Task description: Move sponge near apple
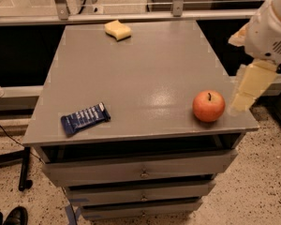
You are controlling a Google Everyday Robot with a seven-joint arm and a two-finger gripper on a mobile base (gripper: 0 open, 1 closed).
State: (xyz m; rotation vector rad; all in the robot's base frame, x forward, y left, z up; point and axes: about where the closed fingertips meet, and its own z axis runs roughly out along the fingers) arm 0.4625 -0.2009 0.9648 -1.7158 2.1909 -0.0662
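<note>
The sponge (117,30) is a small pale yellow foam block lying at the far edge of the grey cabinet top (140,78), left of centre. The apple (209,106) is red-orange with a dark stem and sits near the front right corner. My gripper (248,93) hangs at the right edge of the view, just right of the apple and far from the sponge. Its pale yellow fingers (253,86) point down toward the cabinet's right edge. It holds nothing that I can see.
A blue snack packet (85,118) lies near the front left of the top. Drawers (140,172) run down the cabinet's front. A metal rail (131,17) runs behind the far edge. A dark shoe (14,215) shows at the bottom left on the floor.
</note>
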